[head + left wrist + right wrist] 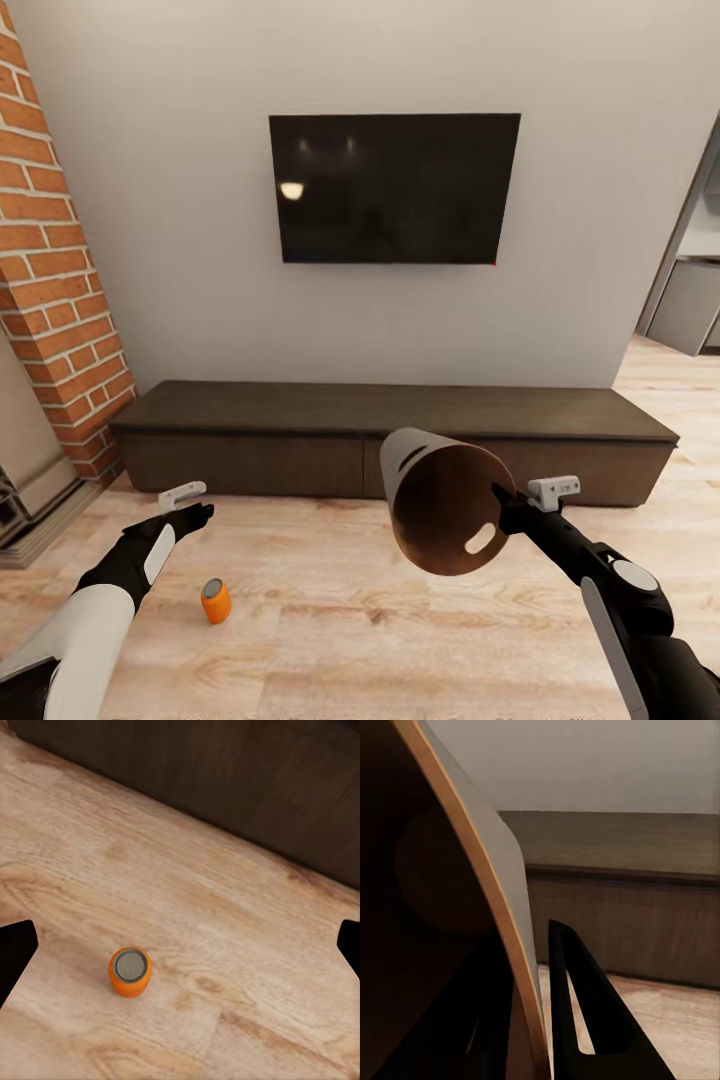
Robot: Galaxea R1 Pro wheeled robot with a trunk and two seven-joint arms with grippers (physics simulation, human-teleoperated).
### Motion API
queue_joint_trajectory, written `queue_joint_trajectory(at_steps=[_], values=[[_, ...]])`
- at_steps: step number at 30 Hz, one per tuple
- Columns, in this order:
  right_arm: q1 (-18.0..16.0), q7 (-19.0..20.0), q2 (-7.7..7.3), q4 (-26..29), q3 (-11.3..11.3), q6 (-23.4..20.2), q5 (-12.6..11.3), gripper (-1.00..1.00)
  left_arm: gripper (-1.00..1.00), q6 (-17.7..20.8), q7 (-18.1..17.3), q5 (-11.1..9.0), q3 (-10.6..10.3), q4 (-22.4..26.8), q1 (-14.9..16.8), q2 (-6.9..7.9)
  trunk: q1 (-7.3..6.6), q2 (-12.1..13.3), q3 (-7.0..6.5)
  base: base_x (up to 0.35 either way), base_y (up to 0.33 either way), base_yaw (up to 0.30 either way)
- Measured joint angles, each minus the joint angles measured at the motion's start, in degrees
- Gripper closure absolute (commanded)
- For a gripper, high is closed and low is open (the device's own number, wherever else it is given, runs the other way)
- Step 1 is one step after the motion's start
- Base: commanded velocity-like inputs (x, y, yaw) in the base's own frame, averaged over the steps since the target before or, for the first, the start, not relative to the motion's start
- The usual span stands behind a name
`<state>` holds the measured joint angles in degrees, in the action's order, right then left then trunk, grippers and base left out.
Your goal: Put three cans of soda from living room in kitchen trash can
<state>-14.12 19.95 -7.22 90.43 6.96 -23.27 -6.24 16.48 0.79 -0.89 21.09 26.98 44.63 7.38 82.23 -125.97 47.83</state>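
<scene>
an orange soda can (215, 601) with a grey top (130, 964) stands upright on the plank floor. the pale grey-beige trash can (440, 500), coppery brown inside, hangs tipped on its side, mouth toward the camera, oval cut-outs near its rim.

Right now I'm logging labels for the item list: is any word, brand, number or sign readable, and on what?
None can be read.
The orange soda can on the floor: plain orange side and grey top, no print visible.
The trash can held by the right gripper: no lettering.
The TV: dark screen, only light reflections.
</scene>
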Motion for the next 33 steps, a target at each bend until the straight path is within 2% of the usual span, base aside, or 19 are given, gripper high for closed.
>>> queue_joint_trajectory(at_steps=[3,7,11,20,25,33], values=[[0.0,-0.1,0.02,-0.1,-0.3,0.0,0.0,1.0,-1.0,0.0,0.0,-0.1,0.1,0.0,0.0,0.0,0.66,-1.2,0.54,0.0,0.0,0.0],[0.0,-0.4,0.01,-0.1,-1.2,0.0,-0.1,1.0,-1.0,-0.2,0.0,-0.2,0.1,0.0,0.0,0.0,0.66,-1.2,0.54,0.0,0.0,0.0],[0.0,-0.5,0.0,-0.1,-1.5,0.1,-0.1,1.0,-1.0,-2.6,0.0,0.3,0.0,0.0,0.0,0.0,0.66,-1.2,0.54,0.0,0.021,0.0],[0.1,-0.5,0.02,-0.1,-1.6,0.1,0.0,1.0,-1.0,-3.1,-0.1,0.3,0.0,0.0,0.0,0.0,0.66,-1.2,0.54,0.0,0.224,0.0],[0.1,-0.6,0.04,-0.2,-1.6,0.1,0.1,1.0,-1.0,-3.4,0.0,0.3,0.0,0.0,0.0,0.0,0.66,-1.2,0.54,0.002,0.072,0.0],[0.1,-0.5,0.09,-0.1,-1.7,0.1,-0.1,1.0,-1.0,-3.5,-0.1,0.5,-0.1,0.0,0.0,0.0,0.66,-1.2,0.54,0.259,0.005,0.0]])
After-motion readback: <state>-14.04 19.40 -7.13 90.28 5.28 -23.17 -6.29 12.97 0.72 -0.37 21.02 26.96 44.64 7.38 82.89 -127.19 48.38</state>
